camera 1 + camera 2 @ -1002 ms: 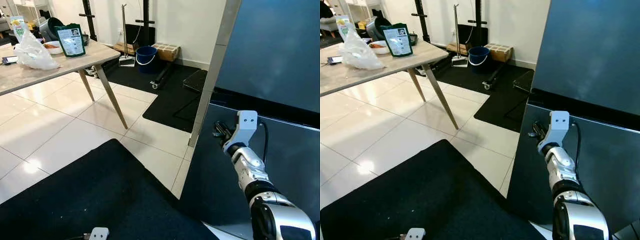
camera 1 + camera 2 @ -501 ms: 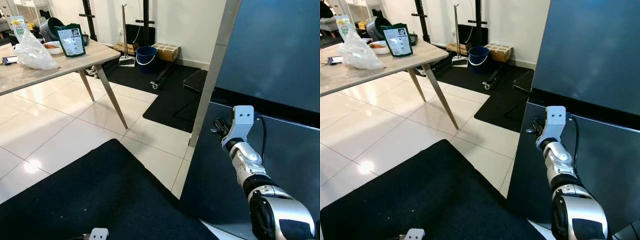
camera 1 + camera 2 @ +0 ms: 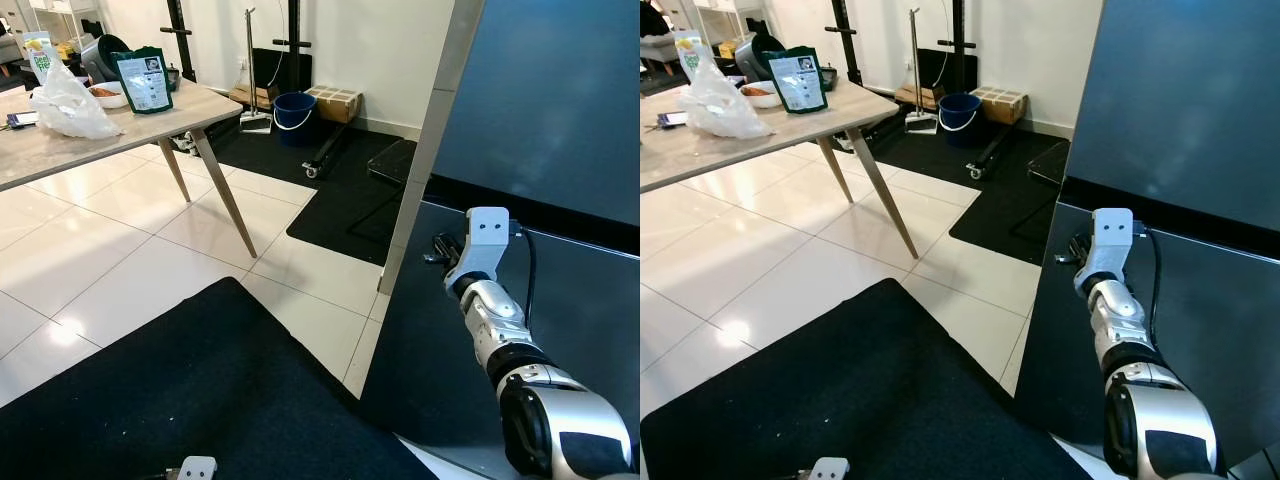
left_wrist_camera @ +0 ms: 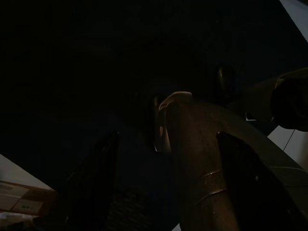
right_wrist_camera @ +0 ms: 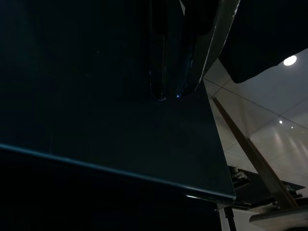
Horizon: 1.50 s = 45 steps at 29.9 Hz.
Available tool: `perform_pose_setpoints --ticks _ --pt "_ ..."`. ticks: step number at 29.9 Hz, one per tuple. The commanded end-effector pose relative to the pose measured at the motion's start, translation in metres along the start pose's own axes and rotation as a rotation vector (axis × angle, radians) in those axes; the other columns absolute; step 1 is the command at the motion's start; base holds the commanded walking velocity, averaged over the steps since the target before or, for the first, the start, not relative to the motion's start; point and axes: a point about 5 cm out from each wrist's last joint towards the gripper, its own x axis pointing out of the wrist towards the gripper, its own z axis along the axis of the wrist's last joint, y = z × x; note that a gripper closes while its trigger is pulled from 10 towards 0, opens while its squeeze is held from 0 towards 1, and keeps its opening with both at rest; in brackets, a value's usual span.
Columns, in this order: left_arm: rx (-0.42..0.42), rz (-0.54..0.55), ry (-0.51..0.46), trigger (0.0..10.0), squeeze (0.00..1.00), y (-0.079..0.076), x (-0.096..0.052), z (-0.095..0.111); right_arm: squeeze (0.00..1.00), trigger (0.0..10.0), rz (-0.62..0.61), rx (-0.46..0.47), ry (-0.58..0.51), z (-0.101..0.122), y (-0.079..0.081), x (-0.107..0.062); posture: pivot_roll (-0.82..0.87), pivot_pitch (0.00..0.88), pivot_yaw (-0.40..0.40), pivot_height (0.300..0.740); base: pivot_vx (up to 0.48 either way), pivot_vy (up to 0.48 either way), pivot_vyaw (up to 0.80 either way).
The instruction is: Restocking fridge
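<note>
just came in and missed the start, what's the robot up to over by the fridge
The robot stands at the dark fridge, doors shut. Its right gripper is raised against the lower door, near that door's top edge and left side. The groceries, a green pouch and a plastic bag, sit on the table across the room. The left arm hangs idle.

Right arm (image 3: pixel 520 370): glossy silver segmented shell with black joints. White boxy wrist block (image 3: pixel 487 232) with two small dark holes. Black cable (image 3: pixel 527 275) loops alongside.
</note>
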Motion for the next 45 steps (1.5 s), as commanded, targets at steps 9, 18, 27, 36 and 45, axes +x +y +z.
perform_pose_setpoints --ticks 9,18,27,36,45 --pt "-0.028 -0.013 0.046 10.0 0.00 0.000 -0.004 -0.019 0.00 10.0 -0.017 -0.016 -0.013 0.007 0.001 0.004 0.10 0.021 -0.042 0.740 0.000 0.000 0.00" --pt "-0.027 -0.014 0.066 10.0 0.00 0.003 -0.008 -0.032 0.00 10.0 -0.029 -0.018 -0.021 0.013 -0.001 0.006 0.11 0.083 -0.036 0.740 0.000 0.000 0.00" --pt "-0.016 -0.026 0.062 10.0 0.00 0.001 -0.008 -0.033 0.00 10.0 -0.035 -0.016 -0.029 0.015 -0.002 0.007 0.11 0.105 -0.029 0.740 0.000 0.000 0.00" --pt "-0.005 -0.029 0.051 10.0 0.00 0.002 -0.007 -0.026 0.00 10.0 0.016 0.028 -0.010 0.004 -0.001 0.002 0.10 0.079 -0.029 0.740 0.000 0.000 0.00" --pt "-0.003 -0.033 0.030 10.0 0.00 -0.001 -0.003 -0.016 0.00 10.0 0.132 0.051 0.147 -0.047 0.004 -0.023 0.10 0.053 -0.038 0.740 0.000 0.000 0.00"
